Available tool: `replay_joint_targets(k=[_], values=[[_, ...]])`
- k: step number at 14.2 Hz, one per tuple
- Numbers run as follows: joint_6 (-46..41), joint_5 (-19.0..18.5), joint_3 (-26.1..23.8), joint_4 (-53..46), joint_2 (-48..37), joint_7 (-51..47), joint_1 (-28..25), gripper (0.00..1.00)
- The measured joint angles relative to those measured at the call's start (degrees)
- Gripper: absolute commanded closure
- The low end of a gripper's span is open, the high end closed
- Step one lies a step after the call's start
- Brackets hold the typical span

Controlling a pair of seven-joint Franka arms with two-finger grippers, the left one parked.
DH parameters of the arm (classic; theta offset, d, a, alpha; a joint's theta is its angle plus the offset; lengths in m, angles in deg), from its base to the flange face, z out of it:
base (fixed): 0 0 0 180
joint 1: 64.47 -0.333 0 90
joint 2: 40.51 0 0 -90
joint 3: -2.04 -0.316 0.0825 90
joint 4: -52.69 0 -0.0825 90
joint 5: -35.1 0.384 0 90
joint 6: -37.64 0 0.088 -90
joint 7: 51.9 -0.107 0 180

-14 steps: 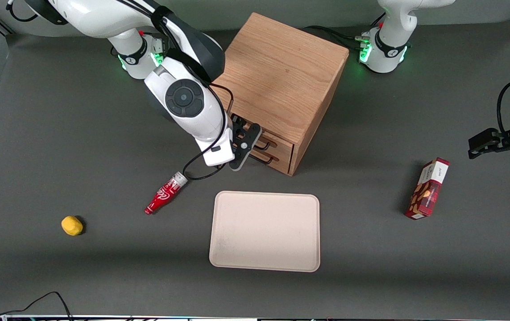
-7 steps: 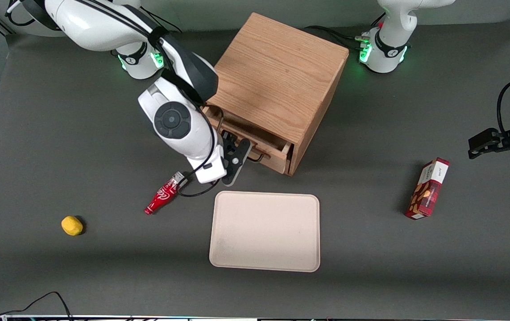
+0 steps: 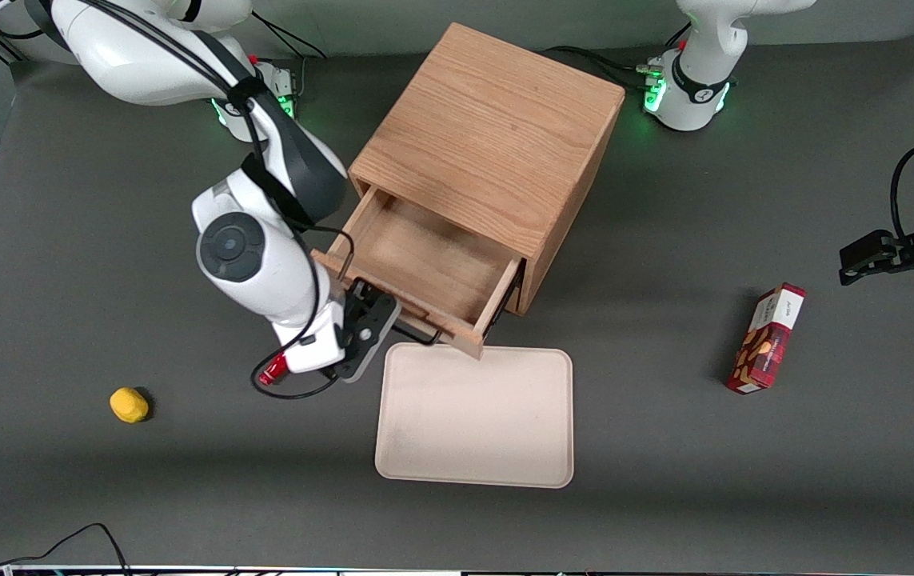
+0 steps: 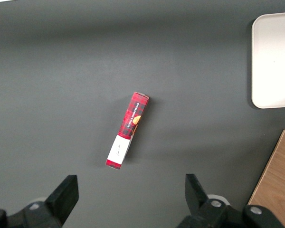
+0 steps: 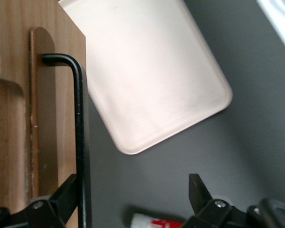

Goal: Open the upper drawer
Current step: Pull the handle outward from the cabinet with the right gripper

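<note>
The upper drawer (image 3: 425, 256) of the oak cube cabinet (image 3: 496, 136) stands pulled far out, its shallow wooden box bare inside. My right gripper (image 3: 381, 320) is at the drawer's front panel, nearer the front camera than the cabinet. In the right wrist view the thin black wire handle (image 5: 79, 133) runs along the drawer front (image 5: 19, 118) and passes between my fingers, against one finger (image 5: 69, 190). The gripper (image 5: 133, 194) is open, the fingers wide apart. The lower drawer is hidden under the upper one.
A beige tray (image 3: 472, 416) lies just in front of the drawer, its rim under the drawer's corner. A red bottle (image 3: 273, 372) lies mostly hidden under my wrist. A yellow object (image 3: 129, 404) lies toward the working arm's end, a red box (image 3: 768, 336) toward the parked arm's.
The upper drawer went from shut to far out. My gripper moved toward the front camera with the handle, and now covers most of the red bottle.
</note>
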Motion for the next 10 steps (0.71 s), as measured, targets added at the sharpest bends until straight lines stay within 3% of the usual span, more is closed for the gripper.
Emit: replay_joint_targets(k=[5,10], values=[[4.3,0.0,3.5,-0.1,0.9,7.6,0.3,0.00],[7.4,0.6,4.8,-1.1,1.5,8.7,2.4,0.00]])
